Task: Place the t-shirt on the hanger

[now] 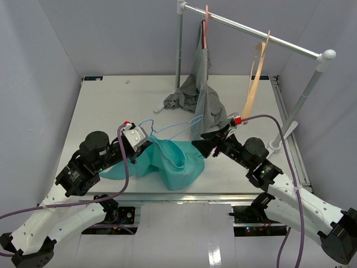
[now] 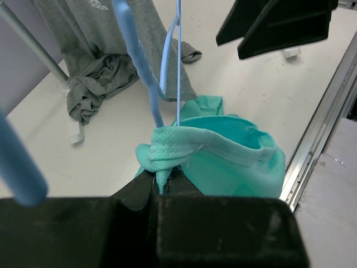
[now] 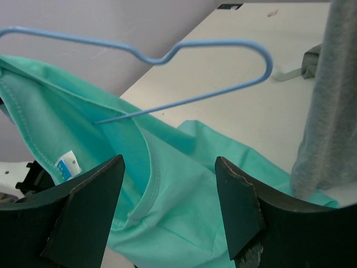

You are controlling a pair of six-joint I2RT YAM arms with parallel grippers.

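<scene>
The teal-green t-shirt [image 1: 175, 164] lies crumpled at the table's near middle. My left gripper [image 1: 143, 146] is shut on its ribbed collar [image 2: 184, 142], pinched between the tips [image 2: 162, 181], and holds it raised. The light-blue wire hanger [image 1: 177, 127] stands over the shirt. In the right wrist view, one arm of the hanger [image 3: 184, 53] runs into the shirt's opening. My right gripper [image 1: 202, 144] is open at the shirt's right edge. Its fingers [image 3: 89, 215] are clear of the teal cloth [image 3: 184, 206].
A grey garment [image 1: 202, 95] hangs from a pink hanger [image 1: 207, 28] on the white rack rail [image 1: 251, 30] and pools on the table behind the shirt. A tan wooden hanger [image 1: 255, 78] hangs further right. The table's metal front edge [image 2: 315, 145] lies close by.
</scene>
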